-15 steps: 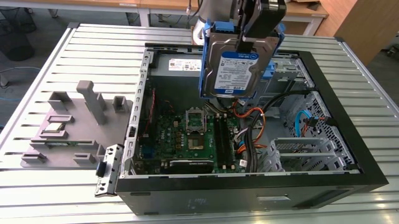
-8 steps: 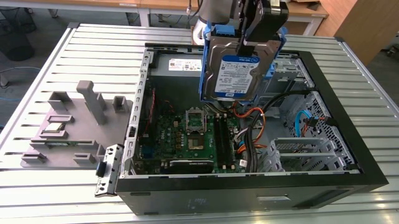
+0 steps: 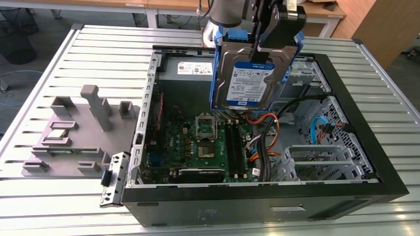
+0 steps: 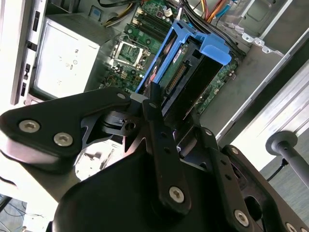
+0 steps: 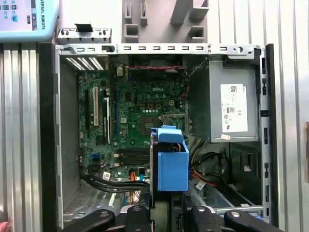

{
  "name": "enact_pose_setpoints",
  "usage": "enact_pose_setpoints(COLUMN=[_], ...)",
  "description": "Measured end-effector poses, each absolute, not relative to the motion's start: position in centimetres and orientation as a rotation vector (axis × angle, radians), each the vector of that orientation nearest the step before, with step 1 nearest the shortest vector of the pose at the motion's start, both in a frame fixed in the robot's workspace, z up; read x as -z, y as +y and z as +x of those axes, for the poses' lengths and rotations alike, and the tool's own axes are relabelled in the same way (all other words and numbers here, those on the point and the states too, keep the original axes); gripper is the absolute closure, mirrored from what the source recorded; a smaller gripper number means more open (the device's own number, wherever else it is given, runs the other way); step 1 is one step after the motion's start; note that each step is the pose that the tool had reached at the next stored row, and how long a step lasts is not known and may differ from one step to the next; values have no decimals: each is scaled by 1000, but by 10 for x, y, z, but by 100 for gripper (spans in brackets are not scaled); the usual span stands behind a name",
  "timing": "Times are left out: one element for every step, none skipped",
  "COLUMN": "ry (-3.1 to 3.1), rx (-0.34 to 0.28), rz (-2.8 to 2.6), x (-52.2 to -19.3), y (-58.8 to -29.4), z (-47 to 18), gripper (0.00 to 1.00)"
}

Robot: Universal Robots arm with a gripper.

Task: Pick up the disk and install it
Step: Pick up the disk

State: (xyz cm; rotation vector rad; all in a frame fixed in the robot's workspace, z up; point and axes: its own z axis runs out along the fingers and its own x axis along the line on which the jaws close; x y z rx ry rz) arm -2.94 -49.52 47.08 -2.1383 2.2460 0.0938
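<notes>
1. The gripper (image 3: pixel 268 46) is gripping the disk (image 3: pixel 244 81) by its upper end. In the second wrist view its black fingers (image 4: pixel 155 113) are closing against the drive's two broad sides.
2. The disk is hanging upright in the air above the open computer case (image 3: pixel 262 201), touching nothing but the gripper. Its blue-and-white label is facing the exterior camera, and the blue bracket (image 3: pixel 288 64) is wrapping its edges.
3. In the exterior view the disk is hovering over the middle of the case. It is covering part of the power supply (image 3: pixel 187 69) behind it and is hanging above the motherboard (image 3: pixel 196 142). The metal drive cage (image 3: pixel 321 157) is sitting lower down, toward the exterior view's right.
4. In the first wrist view the bracket's blue end (image 5: pixel 172 164) is pointing down into the case, between the motherboard (image 5: pixel 130 111) and the power supply (image 5: pixel 231 106), with black cables (image 5: pixel 116 183) running near it.
5. The case is lying on its side, open, on the slatted table (image 3: pixel 98 49). A grey fixture (image 3: pixel 72 132) is sitting beside it on the exterior view's left.
</notes>
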Motion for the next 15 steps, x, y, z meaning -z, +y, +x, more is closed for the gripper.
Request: enact_pose_setpoints(ry=[2246,2246,2246,2246,2246,2246,2246,2246,2246,2246,2246,2246,2246,2246,2246], rx=[-94,-94,-94,-94,-94,-94,-94,-94,-94,-94,-94,-94,-94,-94,-94], rz=[-2138,-2138,-2138,-2138,-2138,-2138,-2138,-2138,-2138,-2138,-2138,-2138,-2138,-2138,-2138], x=[-471,-471,-471,-471,-471,-471,-471,-471,-471,-471,-471,-471,-471,-471,-471], y=[-496,-497,-498,-498,-498,-498,-498,-499,-500,-500,-500,-500,-500,-500,-500], z=[-29,-29,-29,-29,-29,-29,-29,-29,-29,-29,-29,-29,-29,-29,-29], gripper=[65,65,65,65,65,65,65,65,65,65,65,65,65,65,65])
